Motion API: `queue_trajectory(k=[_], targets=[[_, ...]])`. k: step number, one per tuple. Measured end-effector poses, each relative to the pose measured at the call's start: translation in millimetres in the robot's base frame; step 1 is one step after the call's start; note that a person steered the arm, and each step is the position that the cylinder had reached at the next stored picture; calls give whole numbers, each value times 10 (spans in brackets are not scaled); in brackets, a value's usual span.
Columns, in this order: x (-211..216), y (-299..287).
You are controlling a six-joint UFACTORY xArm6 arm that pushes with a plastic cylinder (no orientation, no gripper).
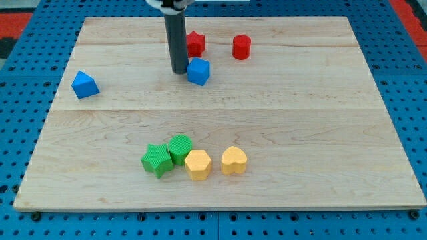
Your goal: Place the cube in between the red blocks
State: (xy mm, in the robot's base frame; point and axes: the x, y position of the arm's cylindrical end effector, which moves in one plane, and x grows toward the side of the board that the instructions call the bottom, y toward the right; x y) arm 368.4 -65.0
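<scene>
The blue cube lies near the view's top, just below the red star. The red cylinder stands to the right of the star, with a gap between them. My tip rests on the board right against the cube's left side. The rod partly hides the star's left edge.
A blue triangular block sits at the view's left. Near the bottom, a green star, a green cylinder, a yellow hexagonal block and a yellow heart form a row on the wooden board.
</scene>
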Motion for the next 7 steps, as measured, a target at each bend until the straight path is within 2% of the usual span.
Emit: queue_trajectory(k=[1,2,3,4,5,6,7], targets=[[276,16],[-140,555],[-655,561],[-535,700],[43,837],[-4,1740],[-313,1972]])
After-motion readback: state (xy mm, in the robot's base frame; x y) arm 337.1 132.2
